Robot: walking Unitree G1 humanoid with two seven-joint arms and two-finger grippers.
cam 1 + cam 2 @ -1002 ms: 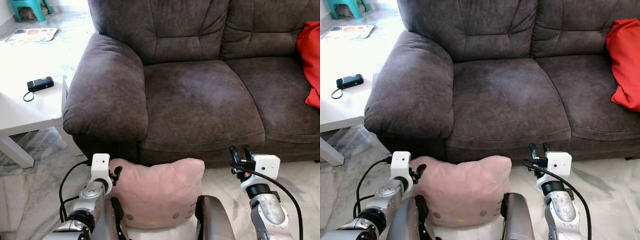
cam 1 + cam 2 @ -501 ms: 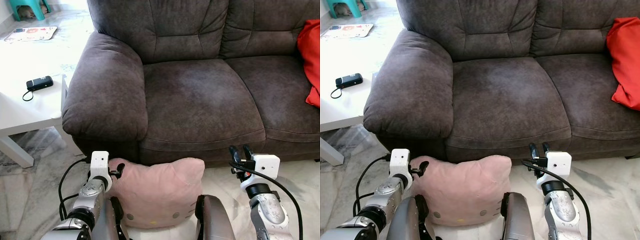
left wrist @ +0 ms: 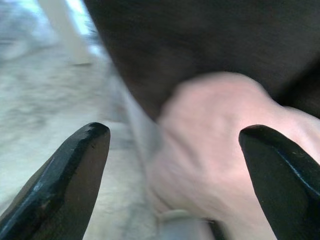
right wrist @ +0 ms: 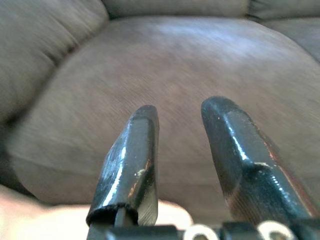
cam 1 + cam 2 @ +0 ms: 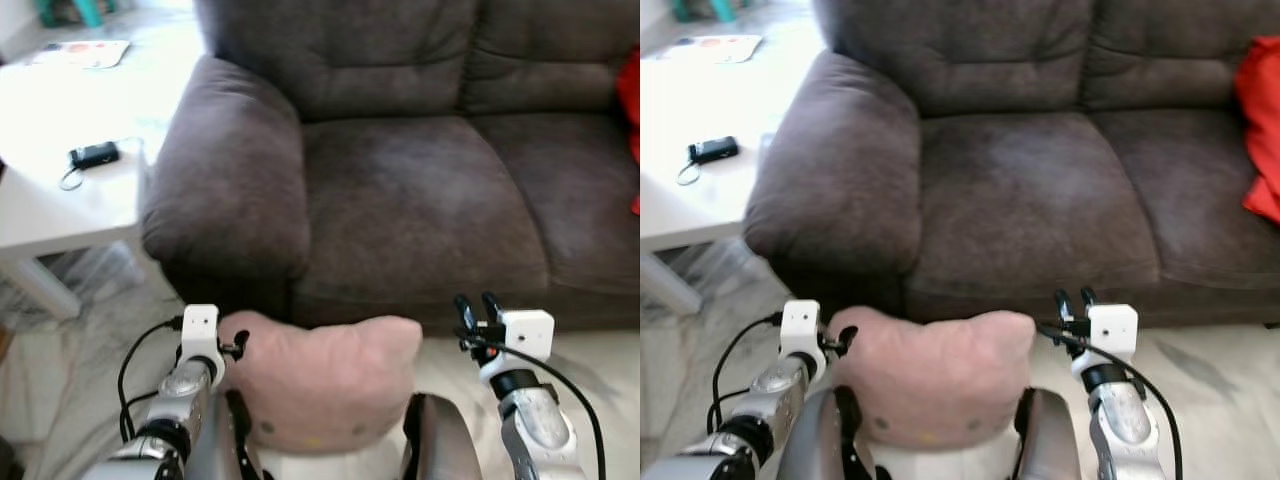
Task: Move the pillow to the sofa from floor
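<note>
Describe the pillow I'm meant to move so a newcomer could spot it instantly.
Start at the dark brown sofa. On the pale floor below its front edge, between the left hand and right hand, is the pink pillow. The other cushion, red, is on the seat.

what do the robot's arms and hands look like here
Both arms are silver metal with black joint rings. Each wrist carries a white box-shaped camera block, with a black cable looping back along the arm. The left hand and right hand each have two long, glossy black fingers tapering to rounded tips; a small red spot marks the right wrist.
</note>
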